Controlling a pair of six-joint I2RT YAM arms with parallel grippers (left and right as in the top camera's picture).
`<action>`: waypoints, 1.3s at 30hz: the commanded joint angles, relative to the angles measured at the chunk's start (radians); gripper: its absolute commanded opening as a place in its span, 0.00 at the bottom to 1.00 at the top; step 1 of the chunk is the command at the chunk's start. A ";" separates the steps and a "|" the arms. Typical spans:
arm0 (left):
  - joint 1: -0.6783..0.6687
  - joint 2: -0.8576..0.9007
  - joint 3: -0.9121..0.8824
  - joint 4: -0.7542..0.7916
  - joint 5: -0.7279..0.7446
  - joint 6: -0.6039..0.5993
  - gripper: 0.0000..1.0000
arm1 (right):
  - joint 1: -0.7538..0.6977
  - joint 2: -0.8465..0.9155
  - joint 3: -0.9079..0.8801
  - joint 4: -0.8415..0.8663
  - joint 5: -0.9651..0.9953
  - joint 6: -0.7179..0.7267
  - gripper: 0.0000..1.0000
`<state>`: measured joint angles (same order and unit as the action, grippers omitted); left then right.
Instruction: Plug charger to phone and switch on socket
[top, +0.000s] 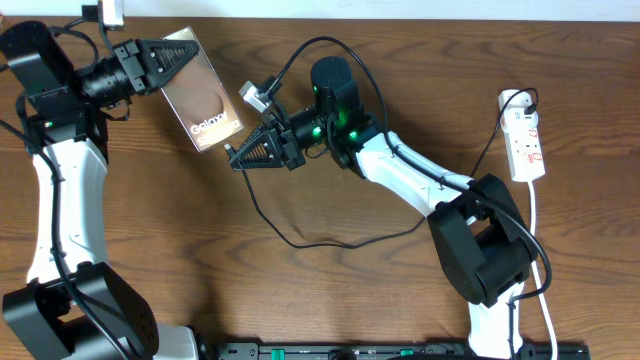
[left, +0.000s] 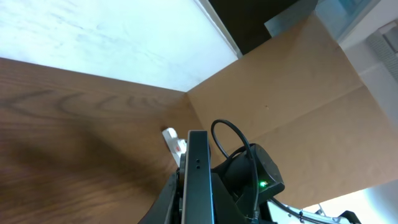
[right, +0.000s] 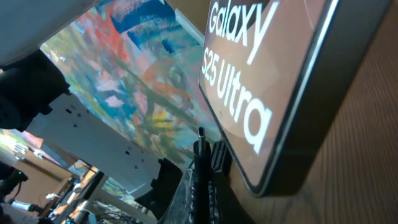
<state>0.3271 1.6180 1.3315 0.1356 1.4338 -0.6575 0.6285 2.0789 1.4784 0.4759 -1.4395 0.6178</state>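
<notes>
My left gripper (top: 188, 60) is shut on the upper end of the phone (top: 205, 100), which shows a brownish screen with white Galaxy text. In the left wrist view the phone (left: 198, 174) is seen edge-on between the jaws (left: 196, 202). My right gripper (top: 240, 155) is shut on the black plug tip of the charger (top: 300, 243), just off the phone's lower end. In the right wrist view the tip (right: 201, 140) stands between my fingers (right: 205, 180), close beside the phone's (right: 261, 81) lower corner. I cannot tell if they touch. The white socket (top: 526, 140) lies at the far right.
The charger cable loops over the wooden table (top: 150, 220) from my right gripper towards the socket, where a black plug (top: 531, 108) sits at the top end. The small grey wrist camera on my right arm sits beside the phone. The socket's white cord (top: 535, 230) runs towards the front.
</notes>
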 joint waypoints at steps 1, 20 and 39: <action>0.003 -0.004 0.002 0.009 0.013 -0.029 0.08 | 0.007 0.003 0.011 0.003 0.009 0.007 0.01; 0.003 -0.004 0.002 0.009 0.013 -0.011 0.07 | 0.008 0.003 0.011 0.004 0.033 0.077 0.01; 0.003 -0.004 0.002 0.009 0.024 0.021 0.07 | 0.009 0.003 0.011 0.008 0.027 0.073 0.01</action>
<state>0.3271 1.6180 1.3315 0.1360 1.4342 -0.6491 0.6285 2.0789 1.4784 0.4774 -1.4128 0.6861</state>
